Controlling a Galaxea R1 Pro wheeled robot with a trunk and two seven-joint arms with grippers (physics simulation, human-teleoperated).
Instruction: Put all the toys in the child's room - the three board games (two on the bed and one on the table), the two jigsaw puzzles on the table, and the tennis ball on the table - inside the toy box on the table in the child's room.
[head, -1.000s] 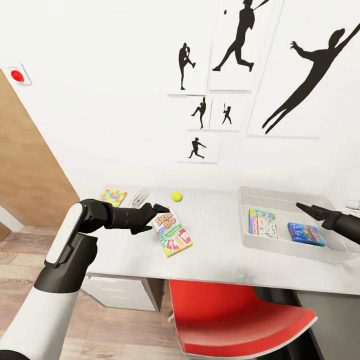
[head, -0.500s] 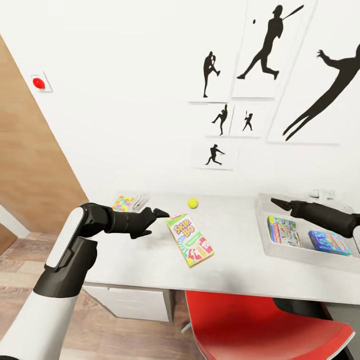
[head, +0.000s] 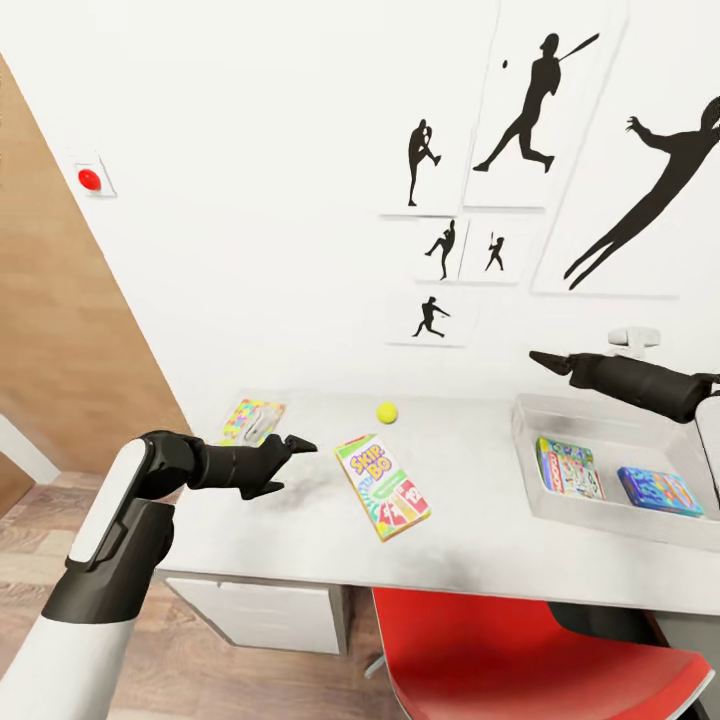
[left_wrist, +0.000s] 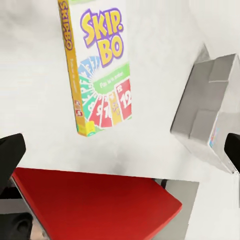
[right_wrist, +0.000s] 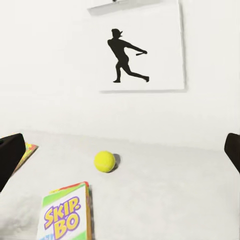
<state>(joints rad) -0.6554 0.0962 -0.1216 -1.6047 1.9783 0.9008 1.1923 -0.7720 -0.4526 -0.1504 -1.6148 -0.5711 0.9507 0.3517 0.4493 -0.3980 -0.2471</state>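
Note:
The SKIP-BO board game (head: 382, 487) lies flat on the pale table (head: 480, 545), also seen in the left wrist view (left_wrist: 100, 65). My left gripper (head: 296, 445) hovers open just left of it, holding nothing. Behind the box rests the tennis ball (head: 387, 412) (right_wrist: 104, 161). A jigsaw puzzle (head: 250, 420) lies at the table's far left. The grey toy box (head: 527, 425) at the right holds two board games, one multicolour (head: 568, 467) and one blue (head: 658, 490). My right gripper (head: 541, 358) is open and empty, raised above the toy box's back left corner.
A red chair (head: 520, 650) is tucked under the table's front edge. A white drawer unit (head: 260, 612) stands beneath the table at the left. A wooden panel (head: 60, 330) lines the left side. Baseball silhouettes hang on the white wall.
The camera has swung left. My left gripper has drawn back from the SKIP-BO box, leaving a gap. My right arm has risen from inside the toy box to above its back left corner.

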